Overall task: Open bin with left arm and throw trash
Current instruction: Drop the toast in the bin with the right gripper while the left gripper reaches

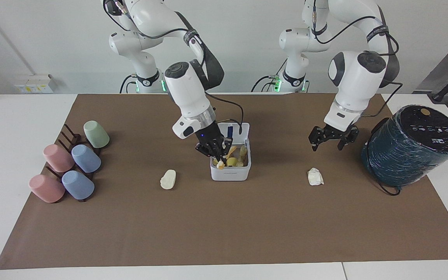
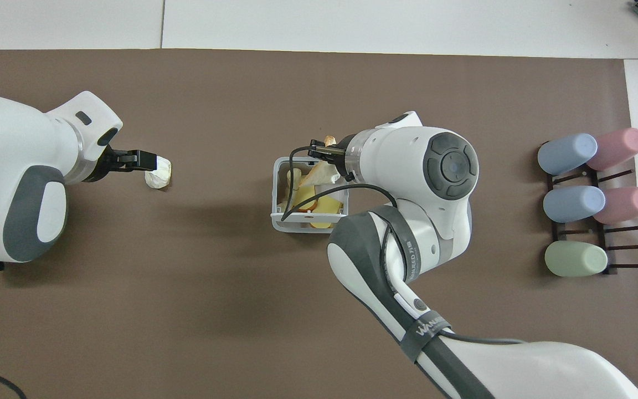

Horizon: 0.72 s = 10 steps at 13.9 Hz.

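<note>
Facing view: shows the right gripper (image 1: 217,152) low over the open bin (image 1: 230,174) in the middle of the worktop (image 1: 224,233), clamped on the wedge (image 1: 220,165), with the lid (image 1: 236,130) tipped up toward the robots. Agreed?

— Agreed. Looks the same in the overhead view: wedge (image 2: 319,175) pinched at one end, hanging over the bin's mouth, above yellow scraps (image 2: 319,204) lying inside. Seems light and fairly stiff; should drop cleanly once let go.

And the left gripper (image 1: 328,140)?

— Hangs in the air close by the wad (image 1: 315,177), fingers spread wide, holding nothing. No contact visible.

Handling of the wad?

— Probably very light, crumpled and springy. Best pinched across the middle from above; likely to squash a little, unlikely to slip.

And the lump (image 1: 168,179)?

— Lies on the worktop beside the bin, toward the right arm's end, well apart from the wad. Looks smooth and rounded, perhaps firm; may squirt out of a shallow pinch. Better taken across the narrow width, fingers low.

Anything in the way?

— Cups (image 1: 72,167) on a rack (image 1: 66,134) at the right arm's end, dark cylinder (image 1: 412,147) at the left arm's end; both well apart from the bin.
</note>
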Motion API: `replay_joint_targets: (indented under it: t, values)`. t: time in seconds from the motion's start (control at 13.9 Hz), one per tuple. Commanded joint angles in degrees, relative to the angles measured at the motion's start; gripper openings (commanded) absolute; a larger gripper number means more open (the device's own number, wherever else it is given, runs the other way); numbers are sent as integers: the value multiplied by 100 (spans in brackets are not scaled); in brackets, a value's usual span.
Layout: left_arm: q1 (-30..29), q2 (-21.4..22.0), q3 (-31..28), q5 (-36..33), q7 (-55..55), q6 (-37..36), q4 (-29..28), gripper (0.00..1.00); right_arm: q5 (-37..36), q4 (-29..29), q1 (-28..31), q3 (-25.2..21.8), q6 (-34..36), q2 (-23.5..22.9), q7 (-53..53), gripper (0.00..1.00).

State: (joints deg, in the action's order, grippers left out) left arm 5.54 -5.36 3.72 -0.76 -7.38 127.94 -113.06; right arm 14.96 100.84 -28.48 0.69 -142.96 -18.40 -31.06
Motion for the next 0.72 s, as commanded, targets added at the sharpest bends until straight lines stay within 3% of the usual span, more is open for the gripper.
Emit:
replay_joint_targets:
  t: [0.0,0.22,0.43,0.5,0.65]
  values:
    - [-105,-60,41,-64,52,730,-453,100,121,366,-62,-16,-109,231,-41,0]
    - [-105,-596,41,-64,-9,1406,-480,100,121,445,-62,-16,-100,258,-40,0]
    - [-105,-896,41,-73,-9,1611,-480,100,121,507,-123,-8,-83,284,-102,6]
    - [-105,-966,41,-73,-18,1663,-480,91,130,516,-114,-8,-74,284,-102,10]
    - [-97,-1019,41,-64,-27,1804,-585,85,130,533,-114,-8,-65,293,-111,27]
